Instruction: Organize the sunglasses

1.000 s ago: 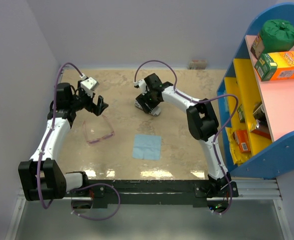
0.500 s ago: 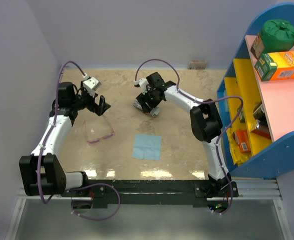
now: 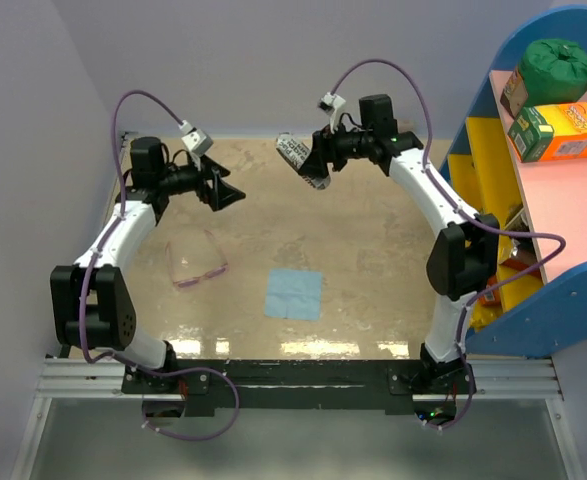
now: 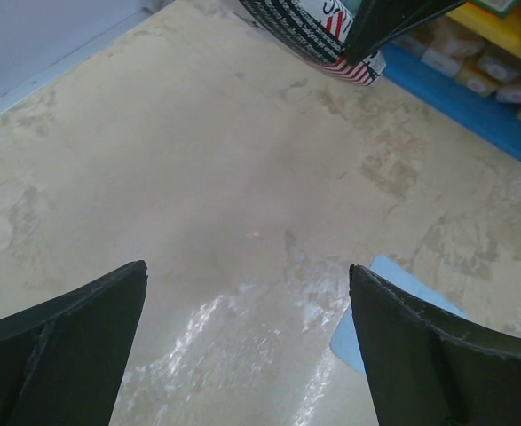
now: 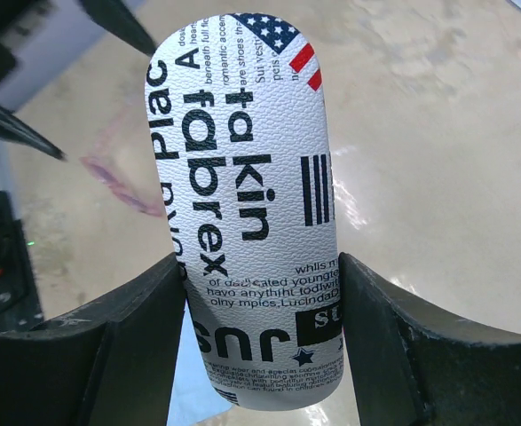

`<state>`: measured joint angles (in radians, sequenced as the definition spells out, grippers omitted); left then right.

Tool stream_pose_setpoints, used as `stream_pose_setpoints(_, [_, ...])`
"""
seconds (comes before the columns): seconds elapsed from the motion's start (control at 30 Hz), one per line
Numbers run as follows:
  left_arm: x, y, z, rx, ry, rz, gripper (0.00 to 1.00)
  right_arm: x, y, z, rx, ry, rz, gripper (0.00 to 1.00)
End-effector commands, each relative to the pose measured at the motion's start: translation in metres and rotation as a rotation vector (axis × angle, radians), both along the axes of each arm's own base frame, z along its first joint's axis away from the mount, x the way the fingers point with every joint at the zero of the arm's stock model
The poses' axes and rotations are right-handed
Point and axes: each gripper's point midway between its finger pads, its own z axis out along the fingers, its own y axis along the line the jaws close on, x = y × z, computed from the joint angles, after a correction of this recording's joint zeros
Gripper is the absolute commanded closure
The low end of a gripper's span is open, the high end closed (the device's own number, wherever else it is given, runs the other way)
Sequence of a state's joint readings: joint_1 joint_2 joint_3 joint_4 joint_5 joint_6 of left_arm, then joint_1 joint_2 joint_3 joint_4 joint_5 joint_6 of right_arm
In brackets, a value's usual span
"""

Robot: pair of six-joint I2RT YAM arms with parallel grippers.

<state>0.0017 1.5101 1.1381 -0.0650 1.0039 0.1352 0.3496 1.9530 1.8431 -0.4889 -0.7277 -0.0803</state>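
Observation:
The sunglasses [image 3: 195, 262], thin pink-purple frames with clear lenses, lie on the table at the left; part of the frame [image 5: 114, 173] shows in the right wrist view. My right gripper [image 3: 321, 162] [image 5: 260, 262] is shut on the flag-print case [image 3: 295, 155] [image 5: 251, 204], holding its lower end in the air above the back of the table. My left gripper [image 3: 228, 190] [image 4: 247, 269] is open and empty, raised above the table and pointing toward the case [image 4: 309, 27], well apart from the sunglasses.
A light blue cloth [image 3: 293, 293] [image 4: 400, 273] lies flat mid-table, right of the sunglasses. A blue, yellow and pink shelf [image 3: 513, 200] with boxes and a green bag [image 3: 558, 65] stands along the right edge. Walls close off the left and back.
The right gripper has lifted the case off the table, up and toward the back. The left arm has risen and swung its open gripper rightward. Sunglasses and cloth have not moved.

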Motion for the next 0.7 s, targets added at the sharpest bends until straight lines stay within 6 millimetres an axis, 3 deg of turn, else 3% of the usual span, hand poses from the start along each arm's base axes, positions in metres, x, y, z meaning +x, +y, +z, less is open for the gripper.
stream_pose_setpoints(0.0, [-0.019, -0.06, 0.045, -0.124, -0.056, -0.229, 0.0, -0.046, 0.03, 0.048, 0.17, -0.014, 0.209, 0.84])
stream_pose_setpoints(0.2, [-0.032, -0.094, 0.06, -0.216, 0.012, -0.387, 0.0, -0.069, 0.03, 0.054, 0.21, -0.018, 0.295, 0.84])
stream_pose_setpoints(0.5, [-0.036, -0.114, 0.063, -0.25, 0.054, -0.454, 0.0, -0.098, 0.03, 0.043, 0.194, -0.009, 0.4, 0.84])
stream_pose_setpoints(0.67, [-0.039, -0.12, 0.061, -0.252, 0.067, -0.473, 0.03, -0.102, 0.03, 0.043, 0.202, -0.006, 0.413, 0.84])
